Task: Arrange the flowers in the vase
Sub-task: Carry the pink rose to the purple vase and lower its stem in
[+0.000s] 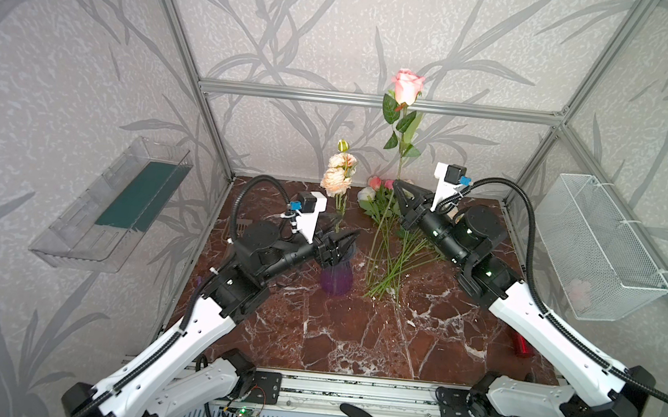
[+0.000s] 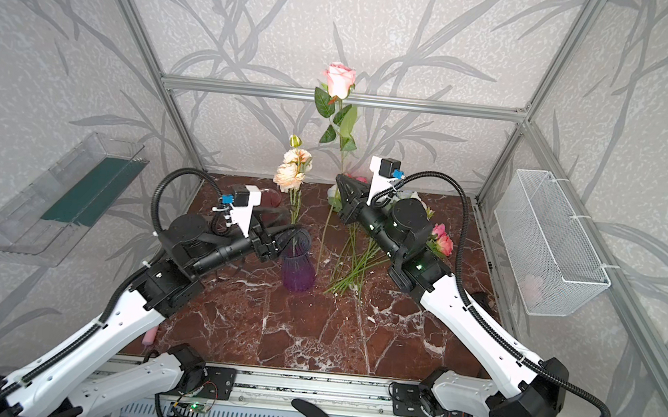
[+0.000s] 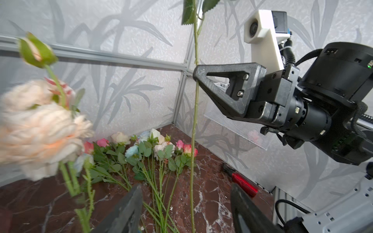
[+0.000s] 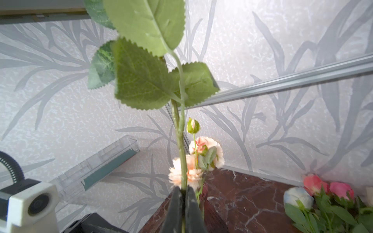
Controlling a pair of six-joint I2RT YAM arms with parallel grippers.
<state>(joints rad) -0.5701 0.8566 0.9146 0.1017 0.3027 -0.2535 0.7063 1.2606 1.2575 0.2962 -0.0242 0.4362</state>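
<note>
Clock: 12 at the back wall [image 1: 341, 30], centred on the vase [image 1: 336, 280], read in the top views.
Progress: early, by my reckoning. One peach sprig [image 1: 337, 176] stands in the vase. One pink rose [image 1: 407, 85] is lifted but not yet in. The other flowers [image 1: 392, 261] lie loose on the table [image 1: 353, 336].
Left gripper [image 1: 346, 241]: at the vase mouth, 10 o'clock side. Fingers [image 3: 129, 209] are spread wide with nothing between them. Contact with the rim cannot be told.
Vase: purple, upright, near mid-table, sprig stems running down inside.
Pink rose: upright at 1 o'clock, head high against the back wall. The stem foot hangs near the table, just beside the vase at 3 o'clock.
Right gripper [image 1: 397, 184]: at 1 o'clock. Fingers [image 4: 175, 203] are pressed together, pinching the rose stem below its leaves.
Loose flowers: 2 o'clock, heads toward the back wall, stems fanned toward 6.
Left to do: get the rose foot into the vase mouth, then the pile, stem by stem.
</note>
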